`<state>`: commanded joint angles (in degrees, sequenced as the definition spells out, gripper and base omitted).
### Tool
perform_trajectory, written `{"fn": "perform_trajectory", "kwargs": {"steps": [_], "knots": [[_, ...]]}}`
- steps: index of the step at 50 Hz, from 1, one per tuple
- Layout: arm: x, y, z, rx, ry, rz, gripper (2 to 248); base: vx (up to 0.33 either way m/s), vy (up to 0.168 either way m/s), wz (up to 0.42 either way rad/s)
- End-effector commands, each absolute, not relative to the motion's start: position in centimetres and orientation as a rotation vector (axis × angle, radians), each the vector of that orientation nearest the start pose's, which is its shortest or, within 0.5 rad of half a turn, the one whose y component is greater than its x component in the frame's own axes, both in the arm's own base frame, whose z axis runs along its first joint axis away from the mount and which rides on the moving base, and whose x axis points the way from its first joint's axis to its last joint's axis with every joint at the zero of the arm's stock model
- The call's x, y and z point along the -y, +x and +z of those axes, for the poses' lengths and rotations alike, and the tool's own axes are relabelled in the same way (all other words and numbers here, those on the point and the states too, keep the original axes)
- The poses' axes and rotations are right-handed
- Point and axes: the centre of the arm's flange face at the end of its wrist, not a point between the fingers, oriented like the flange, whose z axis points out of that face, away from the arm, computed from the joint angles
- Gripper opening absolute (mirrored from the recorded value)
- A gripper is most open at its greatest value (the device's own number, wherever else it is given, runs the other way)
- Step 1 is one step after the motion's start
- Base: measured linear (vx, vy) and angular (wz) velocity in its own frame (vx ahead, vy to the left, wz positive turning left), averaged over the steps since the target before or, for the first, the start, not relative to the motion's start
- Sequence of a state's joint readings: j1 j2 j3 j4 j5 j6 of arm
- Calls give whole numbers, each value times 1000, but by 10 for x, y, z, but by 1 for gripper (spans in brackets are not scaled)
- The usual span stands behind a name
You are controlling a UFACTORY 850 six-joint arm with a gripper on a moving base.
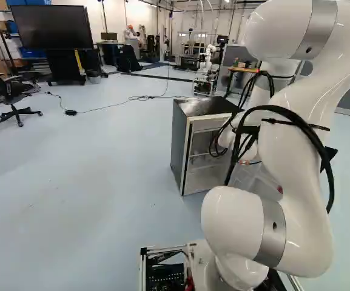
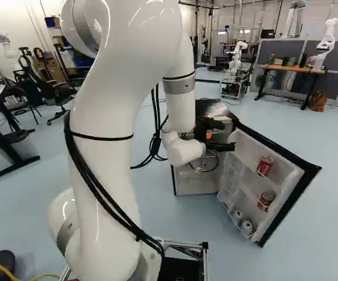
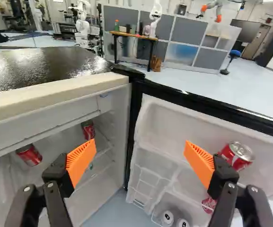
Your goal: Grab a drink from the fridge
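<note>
1. Taking twelve o'clock as straight ahead of the gripper, the nearest drink, the upper red can, lies at about two o'clock, just outside the line of the right finger. It stands in the door rack of the open fridge door.
2. The fingers are spread wide, orange pads facing each other, with nothing held between them. The hinge corner of the fridge cabinet is at twelve.
3. The can's long axis looks close to upright, its lid showing from above. The fingers part sideways, so they would close across that axis; little roll seems called for.
4. Other drinks: the lower red can is also towards two o'clock, lower in the door, with two silver-ended cans beneath, nearer one. Inside the cabinet, one red can lies at ten and another red can at eleven. Which one is wanted, I cannot tell.
5. If the upper one is chosen, the single white arm should carry the gripper towards two until the can sits between both pads, then go forward.
6. Going forward before that sideways shift could make the right finger nudge the can or push the door.
</note>
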<state>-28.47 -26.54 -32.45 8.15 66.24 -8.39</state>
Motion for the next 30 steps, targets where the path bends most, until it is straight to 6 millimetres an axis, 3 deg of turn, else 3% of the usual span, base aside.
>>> {"fn": "perform_trajectory", "kwargs": {"steps": [30], "knots": [[205,407,243,-241,-2832,-1883,247,0,0,0]]}}
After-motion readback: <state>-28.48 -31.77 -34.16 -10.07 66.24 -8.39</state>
